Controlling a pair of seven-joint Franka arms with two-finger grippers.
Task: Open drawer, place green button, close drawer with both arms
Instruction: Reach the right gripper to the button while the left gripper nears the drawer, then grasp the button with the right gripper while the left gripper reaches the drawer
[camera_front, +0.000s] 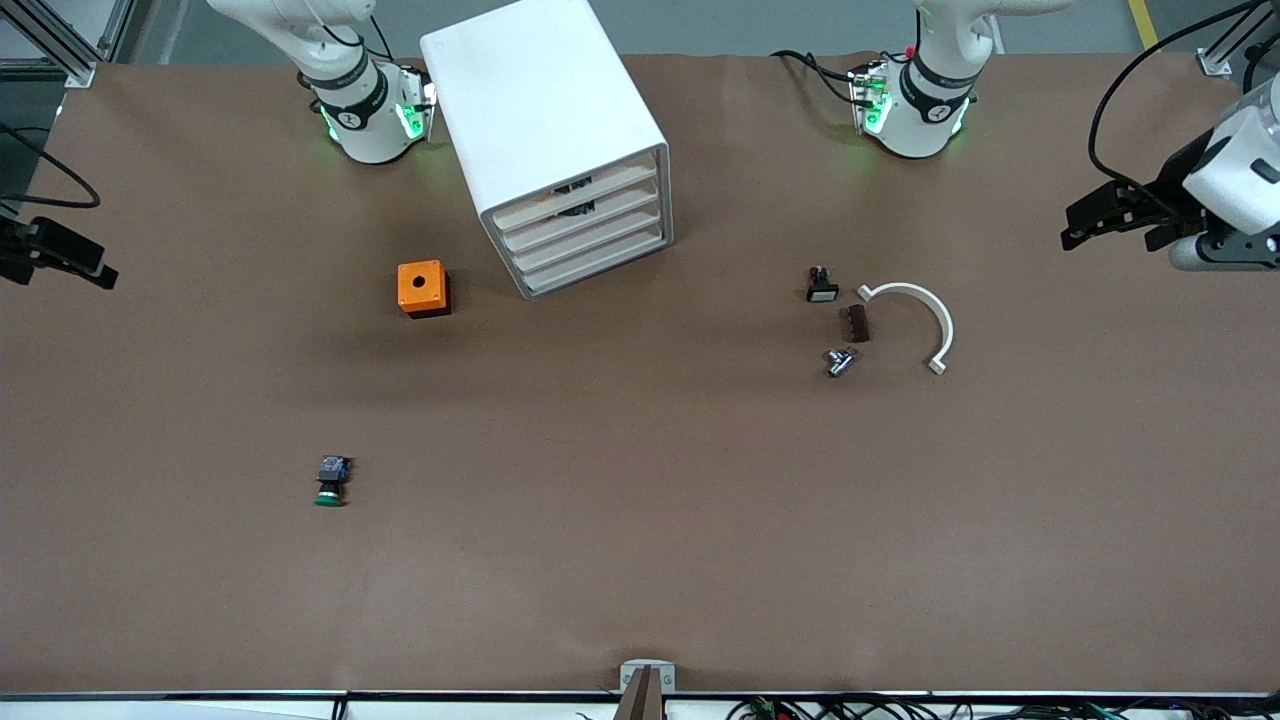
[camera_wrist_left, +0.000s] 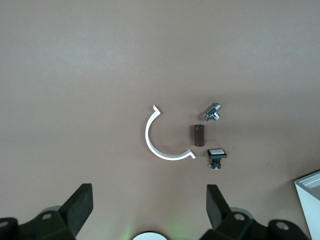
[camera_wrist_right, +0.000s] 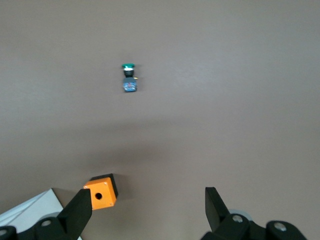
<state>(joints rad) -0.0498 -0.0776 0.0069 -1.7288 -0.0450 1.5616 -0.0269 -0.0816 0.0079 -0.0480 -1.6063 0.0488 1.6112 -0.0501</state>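
the white cabinet stands near the robots' bases, its drawer (third down of four) shut. the button lies much nearer the front camera than the cabinet, toward the right arm's end. the left gripper hangs wide open and empty over bare table at the left arm's end; the right gripper, likewise spread and empty, hangs at the right arm's end.

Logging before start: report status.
Left gripper and right gripper open, both moving. Drawer shut. Button lies in the open; nothing blocks.
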